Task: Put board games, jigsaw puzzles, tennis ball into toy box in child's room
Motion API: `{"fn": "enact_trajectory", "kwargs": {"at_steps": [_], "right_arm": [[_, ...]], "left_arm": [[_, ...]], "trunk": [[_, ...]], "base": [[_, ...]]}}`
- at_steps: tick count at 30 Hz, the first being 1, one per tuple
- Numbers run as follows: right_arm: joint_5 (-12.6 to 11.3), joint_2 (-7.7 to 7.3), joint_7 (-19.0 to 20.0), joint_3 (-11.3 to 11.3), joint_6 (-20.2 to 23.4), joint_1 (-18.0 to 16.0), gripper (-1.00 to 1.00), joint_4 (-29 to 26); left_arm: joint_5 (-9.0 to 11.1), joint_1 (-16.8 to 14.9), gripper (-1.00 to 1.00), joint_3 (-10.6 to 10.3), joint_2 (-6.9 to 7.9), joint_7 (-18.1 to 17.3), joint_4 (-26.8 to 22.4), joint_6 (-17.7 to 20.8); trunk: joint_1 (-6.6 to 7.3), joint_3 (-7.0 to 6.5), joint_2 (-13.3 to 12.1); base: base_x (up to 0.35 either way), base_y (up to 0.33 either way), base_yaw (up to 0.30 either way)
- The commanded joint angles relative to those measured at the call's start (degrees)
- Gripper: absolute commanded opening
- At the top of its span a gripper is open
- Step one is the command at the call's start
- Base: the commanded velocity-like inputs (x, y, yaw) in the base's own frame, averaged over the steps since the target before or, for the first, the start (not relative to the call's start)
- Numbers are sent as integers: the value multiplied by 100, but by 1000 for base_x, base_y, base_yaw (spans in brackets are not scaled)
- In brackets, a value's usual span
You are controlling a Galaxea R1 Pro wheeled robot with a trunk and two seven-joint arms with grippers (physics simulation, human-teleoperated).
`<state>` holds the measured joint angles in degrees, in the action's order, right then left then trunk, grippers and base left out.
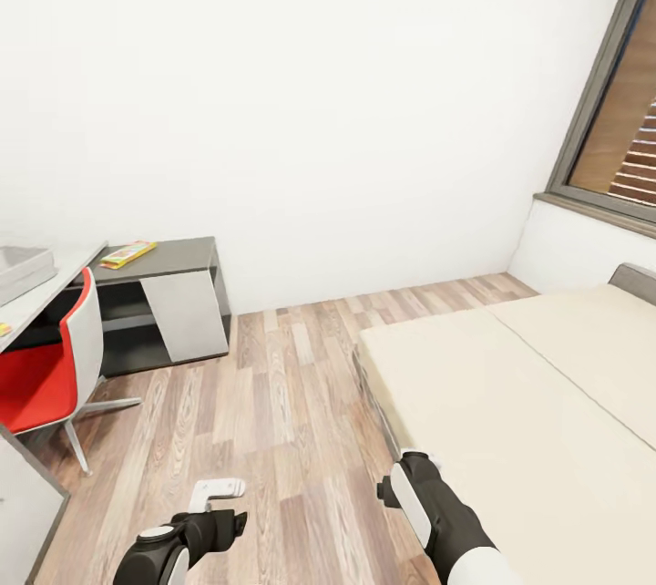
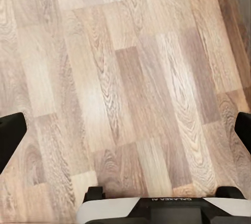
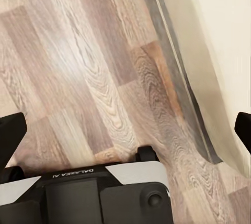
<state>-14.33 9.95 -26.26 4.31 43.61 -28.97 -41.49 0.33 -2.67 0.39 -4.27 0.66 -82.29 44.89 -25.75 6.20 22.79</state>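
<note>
Both grippers, left gripper (image 2: 125, 130) and right gripper (image 3: 125, 130), fingers spread wide, hold nothing. One board game (image 1: 128, 253) on table (image 1: 182, 250). Toy box (image 1: 23, 268) waits. Job looks hardly begun.

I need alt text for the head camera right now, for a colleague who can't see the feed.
A child's room: cream bed on the right, wood floor in the middle, grey desk and red chair on the left. A flat colourful box lies on the desk's lower section.

Cream bed (image 1: 510, 394), red-and-white chair (image 1: 55, 366), seemingly yellow-green board game (image 1: 128, 253).
</note>
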Motion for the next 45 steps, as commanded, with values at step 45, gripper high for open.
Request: {"fn": "enact_trajectory", "kwargs": {"at_steps": [45], "right_arm": [[-51, 5, -41, 79, -140, 6, 100, -8]], "left_arm": [[2, -5, 100, -13, -82, 14, 2, 20]], "trunk": [[-4, 48, 13]], "base": [[-42, -43, 115]]}}
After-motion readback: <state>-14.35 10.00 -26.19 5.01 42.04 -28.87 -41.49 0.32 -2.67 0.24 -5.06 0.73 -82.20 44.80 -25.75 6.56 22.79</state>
